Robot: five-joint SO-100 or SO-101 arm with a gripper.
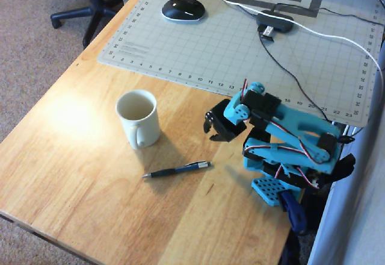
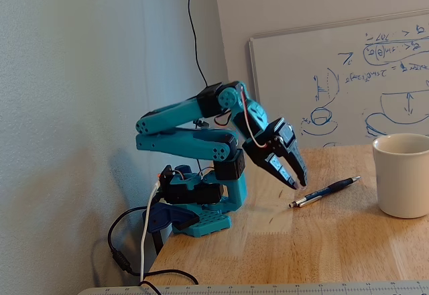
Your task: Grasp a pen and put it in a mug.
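— Where do we find the pen [image 1: 176, 170] and the mug [image 1: 139, 119]?

— In the overhead view the pen lies flat on the wooden table [image 1: 72, 174], just below and to the right of the mug, close to it without touching. Its silver clip end points right, toward the arm's base [image 1: 274, 190]. The mug stands upright, handle turned toward the pen, and we see nothing inside it.

— And from the side?

— In the fixed view the pen [image 2: 325, 192] rests on the wood between the arm and the mug [image 2: 403, 174], which sits at the right edge.

— What about the gripper [image 2: 297, 180]?

— We see it hanging in the air above the table, tilted downward, its tips above and just right of the pen's near end, touching nothing. The two dark fingers are slightly apart at the tips with nothing between them. In the overhead view the gripper [image 1: 209, 126] sits right of the mug and above the pen's clip end.

— Anything else on the table?

— A grey cutting mat [image 1: 240, 54] with a black mouse [image 1: 183, 8] on it, and a whiteboard [image 2: 342, 80] behind.
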